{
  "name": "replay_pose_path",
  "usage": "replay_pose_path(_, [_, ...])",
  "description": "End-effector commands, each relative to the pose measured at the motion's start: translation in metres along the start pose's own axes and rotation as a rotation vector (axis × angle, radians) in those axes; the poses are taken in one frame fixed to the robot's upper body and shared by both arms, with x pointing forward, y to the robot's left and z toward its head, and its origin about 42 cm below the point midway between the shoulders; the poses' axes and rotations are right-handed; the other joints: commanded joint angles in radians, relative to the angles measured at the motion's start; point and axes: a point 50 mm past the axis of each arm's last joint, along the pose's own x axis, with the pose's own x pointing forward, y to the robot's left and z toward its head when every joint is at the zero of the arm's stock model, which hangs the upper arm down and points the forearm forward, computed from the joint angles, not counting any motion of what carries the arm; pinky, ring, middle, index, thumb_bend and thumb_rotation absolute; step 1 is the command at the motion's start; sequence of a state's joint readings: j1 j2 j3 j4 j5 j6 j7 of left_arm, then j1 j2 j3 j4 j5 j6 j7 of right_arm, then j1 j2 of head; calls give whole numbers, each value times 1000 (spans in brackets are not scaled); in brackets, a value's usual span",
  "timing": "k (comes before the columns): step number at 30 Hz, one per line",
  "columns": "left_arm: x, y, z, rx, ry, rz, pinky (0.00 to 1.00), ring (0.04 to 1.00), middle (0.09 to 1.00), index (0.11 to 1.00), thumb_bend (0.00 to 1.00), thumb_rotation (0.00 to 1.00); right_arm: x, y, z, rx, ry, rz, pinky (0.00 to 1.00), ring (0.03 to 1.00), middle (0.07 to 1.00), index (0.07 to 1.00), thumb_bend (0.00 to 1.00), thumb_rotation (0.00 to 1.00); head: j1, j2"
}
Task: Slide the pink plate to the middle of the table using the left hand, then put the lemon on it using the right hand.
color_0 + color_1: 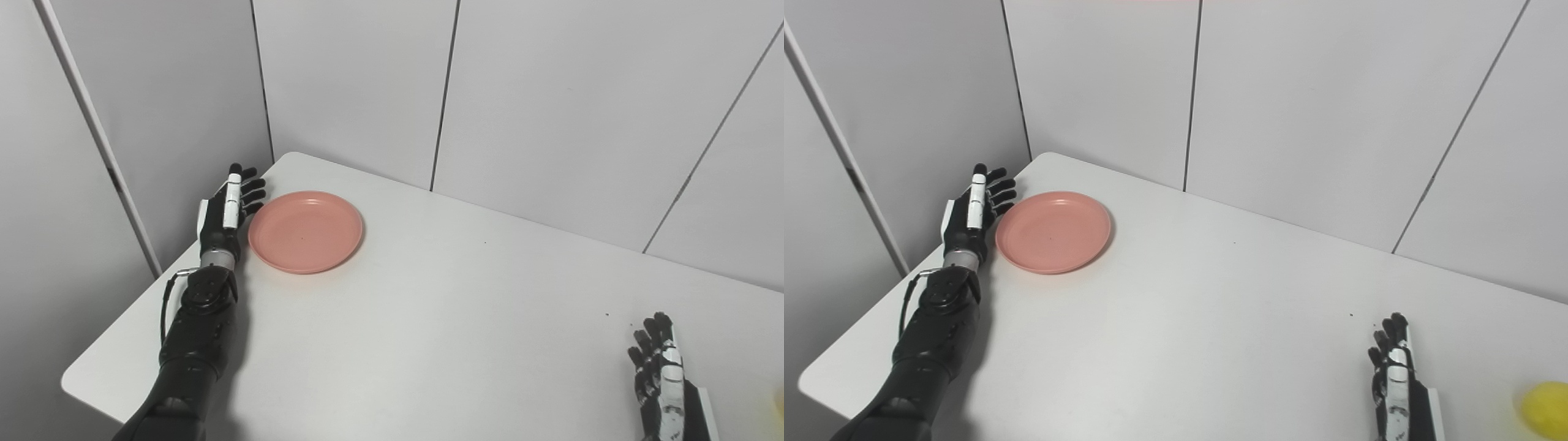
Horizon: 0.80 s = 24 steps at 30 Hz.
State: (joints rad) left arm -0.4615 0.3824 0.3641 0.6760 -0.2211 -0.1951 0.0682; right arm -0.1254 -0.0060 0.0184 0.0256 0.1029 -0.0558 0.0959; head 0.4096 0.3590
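Pink plate sits flat on the white table, near the far left corner, empty. Well off the table's middle.

Left hand stands edge-up just beside the plate's left rim, fingers straight and spread, holding nothing. Contact with the rim is hard to judge from here; it looks touching or very nearly so. Left forearm runs back along the table's left edge.

Lemon lies at the near right of the table, partly cut off by the frame edge in the right eye view, only a sliver in the left.

Right hand rests near the lemon but apart from it, fingers extended, empty.

Grey wall panels behind the table.
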Motion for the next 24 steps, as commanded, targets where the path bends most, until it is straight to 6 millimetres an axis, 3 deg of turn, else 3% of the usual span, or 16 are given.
replay_pose_path(1, [8,-14,14,-17,-57,-57,766,779,772,754,722,1000,6,2,13,8,-52,3,1000,1000,1000,1000,669,1000,0,0])
replay_pose_path(24, [-19,-59,4,-3,-31,-197,762,783,777,769,689,1000,5,5,17,24,-58,-1,1000,1000,1000,1000,658,1000,-2,20])
